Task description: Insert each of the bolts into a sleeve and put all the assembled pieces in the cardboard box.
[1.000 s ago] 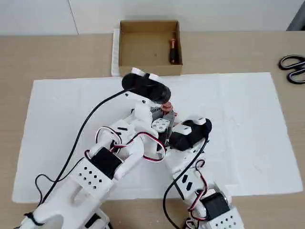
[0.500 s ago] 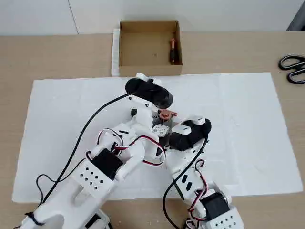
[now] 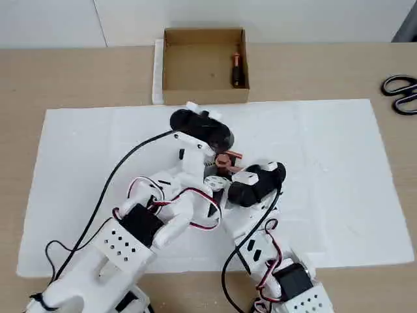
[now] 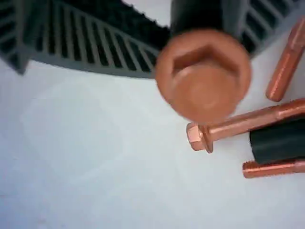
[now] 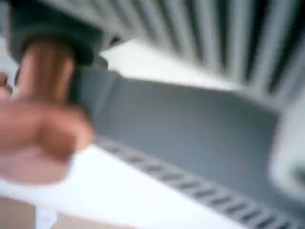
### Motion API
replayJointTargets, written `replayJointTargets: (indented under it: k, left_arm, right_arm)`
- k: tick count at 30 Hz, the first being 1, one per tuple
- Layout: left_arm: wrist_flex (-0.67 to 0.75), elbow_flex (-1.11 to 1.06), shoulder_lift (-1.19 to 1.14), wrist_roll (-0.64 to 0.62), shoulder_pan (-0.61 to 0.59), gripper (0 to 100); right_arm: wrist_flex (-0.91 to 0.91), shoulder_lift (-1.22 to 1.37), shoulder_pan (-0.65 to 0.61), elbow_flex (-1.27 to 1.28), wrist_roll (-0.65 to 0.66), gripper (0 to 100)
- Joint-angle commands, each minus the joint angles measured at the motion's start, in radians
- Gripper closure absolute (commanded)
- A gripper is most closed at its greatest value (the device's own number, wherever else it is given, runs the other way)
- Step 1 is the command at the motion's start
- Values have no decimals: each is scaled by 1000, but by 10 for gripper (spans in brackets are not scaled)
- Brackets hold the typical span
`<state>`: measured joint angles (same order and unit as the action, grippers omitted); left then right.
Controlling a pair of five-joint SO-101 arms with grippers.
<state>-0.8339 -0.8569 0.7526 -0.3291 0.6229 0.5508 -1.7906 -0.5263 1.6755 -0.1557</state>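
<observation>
Right claw: mid-counter, over the white sheet; we cannot tell its state.
Left claw: just beyond, clenched on a black sleeve, a bolt sticking from its end.
Loose bolts: we see them lying on the sheet, near that claw.
Cardboard box: counter's far edge; one assembled piece lies along its right wall.

lab-like tabletop with scissors

Cardboard box holds one sleeved bolt — loose copper bolts lie beside a black sleeve.
</observation>
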Motion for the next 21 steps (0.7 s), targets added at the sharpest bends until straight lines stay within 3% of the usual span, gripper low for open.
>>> replayJointTargets:
  k: [1, 10, 17, 21]
  left_arm:
    - [-23, 58, 41, 15, -25, 712]
    - [-31, 90, 160, 17, -221, 712]
    - [-161, 90, 176, 17, -436, 712]
    - [-247, 90, 176, 18, -572, 711]
  right_arm:
    - [-18, -2, 12, 9, -9, 995]
    - [22, -2, 13, 9, -9, 995]
    - [56, -10, 25, 9, -9, 995]
    - [62, -10, 128, -28, 49, 995]
